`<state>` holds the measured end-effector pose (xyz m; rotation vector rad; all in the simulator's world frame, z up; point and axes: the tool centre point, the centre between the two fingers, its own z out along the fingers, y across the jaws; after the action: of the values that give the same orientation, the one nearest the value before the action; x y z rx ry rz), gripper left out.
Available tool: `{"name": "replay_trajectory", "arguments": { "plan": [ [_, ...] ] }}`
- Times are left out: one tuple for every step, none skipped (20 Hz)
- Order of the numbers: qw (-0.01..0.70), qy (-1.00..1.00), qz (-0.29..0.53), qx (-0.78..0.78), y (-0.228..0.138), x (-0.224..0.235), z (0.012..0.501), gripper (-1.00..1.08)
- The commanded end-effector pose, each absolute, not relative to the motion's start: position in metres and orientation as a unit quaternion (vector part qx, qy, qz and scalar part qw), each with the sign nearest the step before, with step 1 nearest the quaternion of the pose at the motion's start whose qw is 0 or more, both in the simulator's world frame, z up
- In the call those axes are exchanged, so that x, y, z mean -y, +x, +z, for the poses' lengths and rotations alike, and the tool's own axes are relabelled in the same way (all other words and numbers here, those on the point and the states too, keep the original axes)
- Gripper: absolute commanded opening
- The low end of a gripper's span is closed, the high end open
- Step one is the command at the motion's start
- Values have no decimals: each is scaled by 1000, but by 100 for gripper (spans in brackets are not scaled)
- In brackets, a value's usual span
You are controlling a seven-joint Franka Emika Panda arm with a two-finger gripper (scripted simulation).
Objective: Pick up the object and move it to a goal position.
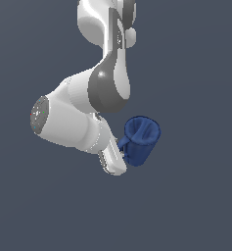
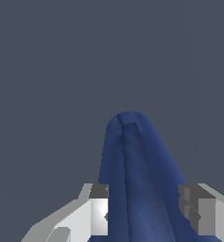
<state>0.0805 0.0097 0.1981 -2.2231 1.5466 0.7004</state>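
In the exterior view, the white Panda arm (image 1: 83,105) comes down from the upper edge of the picture, bends at a grey elbow joint and ends in a broad white wrist link lying toward the exterior view's left. From that wrist the gripper (image 1: 121,149) slants downward toward the exterior view's right, and the dark blue mug (image 1: 141,139) sits against its tip, on the side toward the exterior view's right. The mug is tilted, its open mouth turned upward and toward the exterior view's right, and its body tapers down to a narrower base just beside the white fingers (image 1: 112,162). Nothing shows under the mug: around it there is only the flat grey-blue backdrop, so it hangs in the air against the gripper. In the wrist view, the mug (image 2: 137,189) fills the gap between the two fingers (image 2: 98,210), a tall, rounded blue shape with faceted shading and a darker ridge running along its middle. A light grey pad presses one flank of it and a darker grey pad stands at the other flank, so the jaws are closed onto the mug, spread only as far as its body is wide.
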Motion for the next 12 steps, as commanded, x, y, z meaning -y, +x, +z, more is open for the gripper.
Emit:
{"name": "replay_trajectory", "arguments": {
  "plan": [
    [171,-783,246,-545,80,-12,195,28],
    [171,-783,246,-545,79,-12,195,28],
    [171,-783,246,-545,79,-12,195,-100],
    [171,-783,246,-545,79,-12,195,-100],
    [171,-783,246,-545,79,-12,195,-100],
    [171,-783,246,-545,79,-12,195,-100],
    [171,-783,246,-545,79,-12,195,-100],
    [171,-783,246,-545,79,-12,195,-100],
    [171,-783,246,-545,79,-12,195,-100],
    [171,-783,246,-545,79,-12,195,-100],
    [171,-783,246,-545,79,-12,195,-100],
    [171,-783,246,-545,79,-12,195,-100]
  ]
}}
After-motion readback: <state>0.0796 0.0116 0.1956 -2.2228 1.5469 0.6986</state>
